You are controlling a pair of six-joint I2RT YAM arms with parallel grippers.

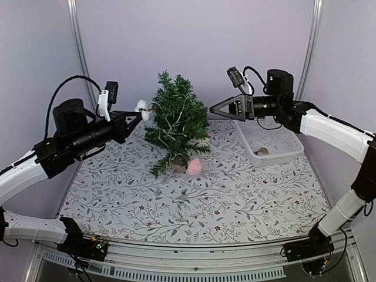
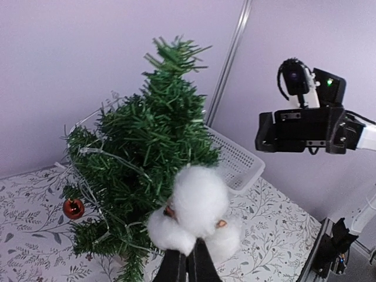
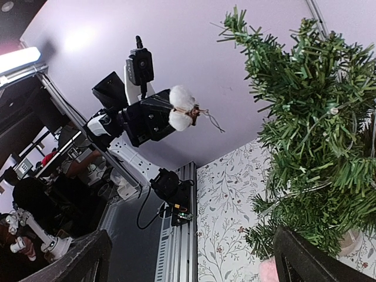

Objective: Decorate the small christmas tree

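The small christmas tree (image 1: 176, 120) stands upright at the back middle of the patterned cloth, with a thin silver wire wound through its branches. A white cotton-ball ornament (image 1: 143, 108) hangs just left of the tree's upper branches, and my left gripper (image 1: 138, 116) is shut on its lower part. In the left wrist view the ornament (image 2: 197, 205) sits right above the shut gripper (image 2: 189, 258), close in front of the tree (image 2: 147, 147). My right gripper (image 1: 214, 110) hovers open and empty just right of the tree, level with its upper half. Its wrist view shows the tree (image 3: 317, 135) and the ornament (image 3: 182, 108) beyond.
A white slotted basket (image 1: 270, 141) sits at the back right with a small brownish item (image 1: 262, 151) inside. A pink pompom (image 1: 194, 166) lies by the tree's base. A red ball (image 2: 73, 208) hangs on a low branch.
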